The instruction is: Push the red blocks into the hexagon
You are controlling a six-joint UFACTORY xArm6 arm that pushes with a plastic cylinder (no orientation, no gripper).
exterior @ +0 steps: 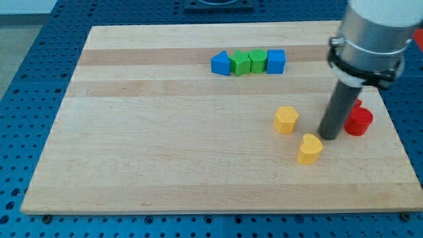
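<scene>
Two red blocks lie at the view's right. One red block (360, 122) is in plain sight, and a second red block (357, 104) just above it is mostly hidden behind the rod. My tip (330, 137) rests on the board just left of the red blocks and just up-right of a yellow heart-shaped block (309, 148). A yellow hexagon block (286, 119) lies further to the left of the tip. The tip appears close to the lower red block; I cannot tell whether they touch.
A row of blocks lies near the view's top: a blue block (221, 63), two green blocks (242, 63) (258, 61), and a blue cube (276, 61). The wooden board's right edge (402, 142) is close to the red blocks.
</scene>
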